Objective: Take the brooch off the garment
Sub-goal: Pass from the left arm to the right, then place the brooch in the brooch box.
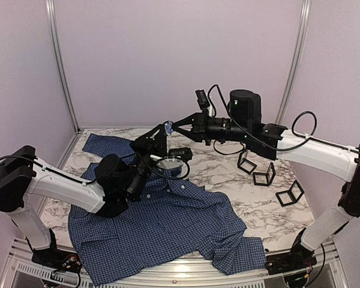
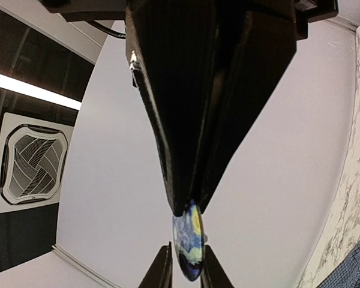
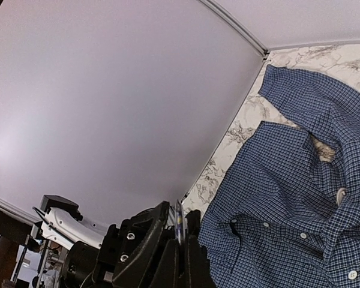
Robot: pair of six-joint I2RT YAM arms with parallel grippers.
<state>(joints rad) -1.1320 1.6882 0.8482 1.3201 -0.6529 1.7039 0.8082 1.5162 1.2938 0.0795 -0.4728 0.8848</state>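
Observation:
The brooch (image 1: pixel 168 127) is a small round disc painted blue and yellow, held in the air above the back of the table. My right gripper (image 1: pixel 171 126) is shut on its right edge; in the right wrist view (image 3: pixel 181 252) the disc (image 3: pixel 179 219) stands edge-on between its fingers. My left gripper (image 1: pixel 165 131) reaches up from below, its jaws a little apart around the disc's lower edge (image 2: pixel 189 240), with a thin gap on one side (image 2: pixel 187 273). The garment (image 1: pixel 168 222), a dark blue checked shirt, lies spread on the table below, and also shows in the right wrist view (image 3: pixel 276 180).
Three small black wire frames (image 1: pixel 247 162) (image 1: pixel 264 175) (image 1: pixel 290 193) stand on the marble table (image 1: pixel 228 180) at the right. A pale roundish spot (image 3: pixel 341 195) shows by the shirt's collar. Lilac walls close in the back and sides.

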